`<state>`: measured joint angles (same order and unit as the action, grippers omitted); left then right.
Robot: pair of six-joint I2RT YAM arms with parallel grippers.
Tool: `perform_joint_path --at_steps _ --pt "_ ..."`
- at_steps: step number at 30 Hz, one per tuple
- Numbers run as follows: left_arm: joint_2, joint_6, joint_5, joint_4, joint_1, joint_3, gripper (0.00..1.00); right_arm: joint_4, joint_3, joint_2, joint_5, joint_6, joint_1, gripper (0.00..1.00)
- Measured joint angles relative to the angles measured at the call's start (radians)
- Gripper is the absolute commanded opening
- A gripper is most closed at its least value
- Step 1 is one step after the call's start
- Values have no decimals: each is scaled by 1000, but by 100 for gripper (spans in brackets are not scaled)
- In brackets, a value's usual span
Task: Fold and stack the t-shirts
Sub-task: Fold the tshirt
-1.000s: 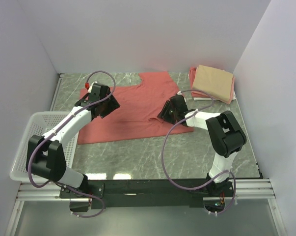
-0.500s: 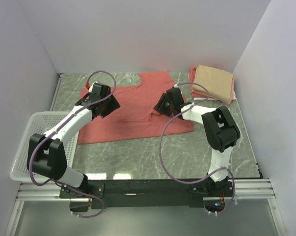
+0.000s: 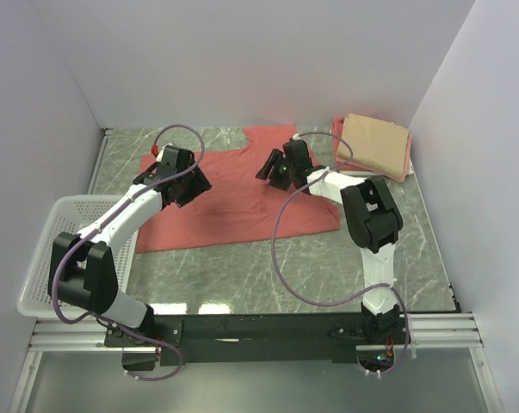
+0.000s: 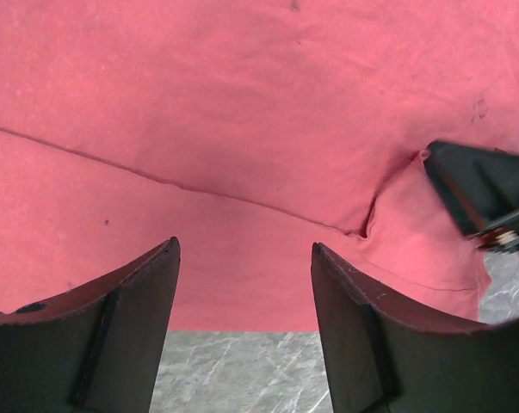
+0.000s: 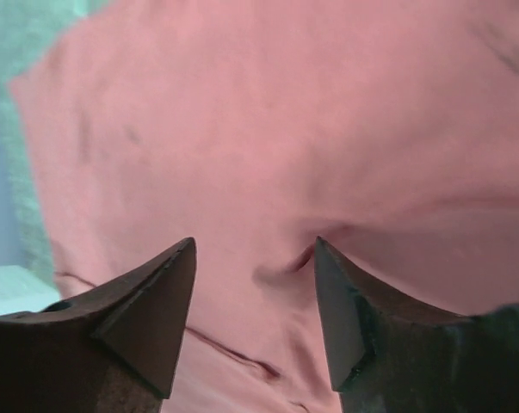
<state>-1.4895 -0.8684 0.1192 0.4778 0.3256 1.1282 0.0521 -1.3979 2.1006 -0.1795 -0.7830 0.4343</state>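
Note:
A large salmon-red t-shirt (image 3: 233, 194) lies spread flat on the grey marble table. It fills the left wrist view (image 4: 242, 129) and the right wrist view (image 5: 268, 129). My left gripper (image 3: 192, 182) is open and empty, well above the shirt's left part. My right gripper (image 3: 272, 166) is open and empty, low over the shirt's upper middle near the collar. A folded tan t-shirt (image 3: 375, 142) lies on a folded pink one (image 3: 338, 138) at the back right. In the left wrist view the right gripper's black body (image 4: 487, 194) shows by a cloth ridge.
A white mesh basket (image 3: 70, 225) stands at the left edge of the table. White walls close the back and both sides. Bare marble (image 3: 268, 267) lies between the shirt and the arm bases.
My right gripper has moved up and left across the shirt, from its lower right part toward the collar. The left arm has barely moved.

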Motion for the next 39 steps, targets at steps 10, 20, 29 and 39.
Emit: perform_joint_path --at_steps 10,20,29,39 --pt "3 -34 21 5 0 -11 68 -28 -10 -59 -17 35 -14 67" --pt "68 -111 69 15 23 -152 67 -145 575 -684 74 41 -227 61" --pt "125 -218 163 39 74 -218 68 -204 877 -1013 141 22 -276 59" --pt "197 -249 179 41 75 -268 70 -114 935 -848 143 -13 -306 58"
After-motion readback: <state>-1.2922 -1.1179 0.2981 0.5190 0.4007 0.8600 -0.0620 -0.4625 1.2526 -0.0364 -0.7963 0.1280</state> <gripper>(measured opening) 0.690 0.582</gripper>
